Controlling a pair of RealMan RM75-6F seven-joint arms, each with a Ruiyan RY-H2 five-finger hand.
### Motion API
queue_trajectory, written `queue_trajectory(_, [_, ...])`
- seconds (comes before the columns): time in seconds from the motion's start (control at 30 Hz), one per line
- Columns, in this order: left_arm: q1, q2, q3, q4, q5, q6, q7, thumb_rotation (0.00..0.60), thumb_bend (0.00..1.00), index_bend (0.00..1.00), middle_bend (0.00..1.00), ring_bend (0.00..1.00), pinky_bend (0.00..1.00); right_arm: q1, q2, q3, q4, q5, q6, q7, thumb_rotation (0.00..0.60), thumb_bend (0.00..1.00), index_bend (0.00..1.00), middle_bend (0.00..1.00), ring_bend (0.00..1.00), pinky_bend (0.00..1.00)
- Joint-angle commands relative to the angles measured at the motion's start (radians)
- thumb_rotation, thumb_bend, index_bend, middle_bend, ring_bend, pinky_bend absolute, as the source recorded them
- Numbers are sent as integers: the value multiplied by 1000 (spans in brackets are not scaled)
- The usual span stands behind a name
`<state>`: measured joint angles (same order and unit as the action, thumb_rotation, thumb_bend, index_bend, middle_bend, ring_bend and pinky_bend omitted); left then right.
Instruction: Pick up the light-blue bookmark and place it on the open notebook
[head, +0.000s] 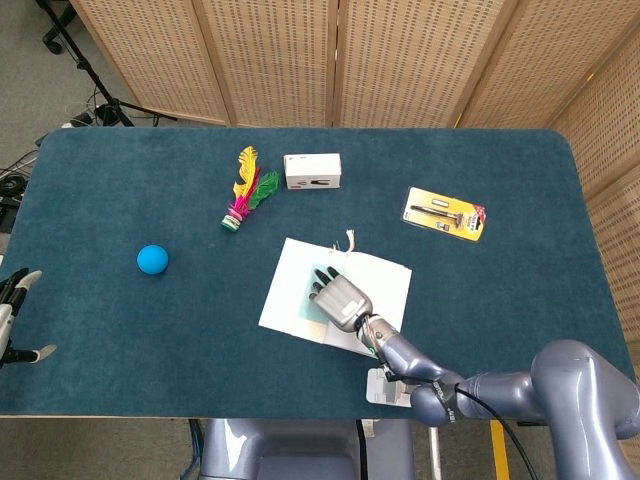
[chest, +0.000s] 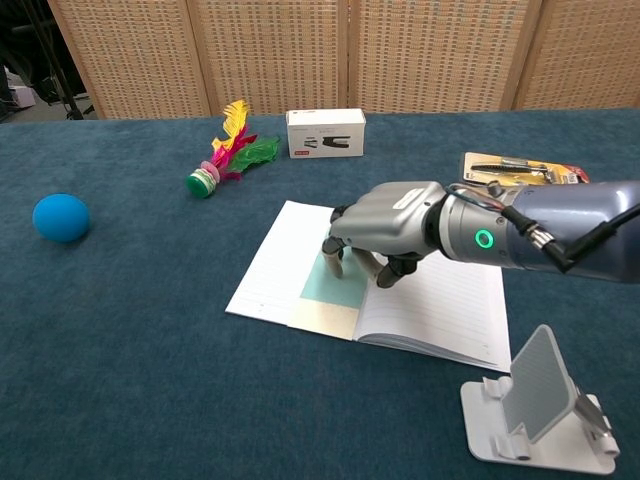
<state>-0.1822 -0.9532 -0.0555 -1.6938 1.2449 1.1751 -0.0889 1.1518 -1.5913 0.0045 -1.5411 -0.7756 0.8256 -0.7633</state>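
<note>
Light-blue card, the bookmark (chest: 331, 282), lay flat on the left page of the open notebook (chest: 268, 268), close to the centre fold, its near end reaching almost to the page's lower edge. The right hand (chest: 380, 230) stood above its far end with fingers (chest: 336, 243) curled downward, the tips at or just over the card. The hand had been shifting the card on the page, at least one fingertip touching it; whether it was still doing so or the grasp was being let go could not be told from either view, so the hand's state was uncertain. In the head view the hand (head: 338, 296) covered the bookmark's right half, leaving only a pale strip (head: 306, 296) visible. The notebook sat mid-table on the blue cloth (chest: 120, 330), within easy reach of that arm, which probably explained why the right side did the work. The left hand (head: 12, 318) appeared only at the frame's left edge, off the table, fingers apart and holding nothing. A phone stand (chest: 541, 414) sat near the front edge, partly hidden under the forearm in the head view. The small print on the white box (chest: 325, 133) was unreadable
</note>
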Motion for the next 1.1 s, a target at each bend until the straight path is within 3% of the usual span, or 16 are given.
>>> queue_trajectory(0.03, [-1, 1, 0, 0, -1, -1, -1, 600, 0, 0, 0, 0, 0, 6, -7, 1, -12, 21, 16, -23, 600, 1000, 302, 241, 41, 123])
queue_trajectory(0.47, [1, 3, 1, 2, 3, 0, -10, 600, 0, 0, 0, 0, 0, 15, -10, 3, -6, 75, 27, -51, 600, 1000, 301, 241, 41, 124])
queue_trajectory(1.1, [0, 3, 1, -1, 4, 1, -7, 600, 0, 0, 0, 0, 0, 15, -2, 2, -21, 62, 43, -56, 600, 1000, 302, 241, 41, 124])
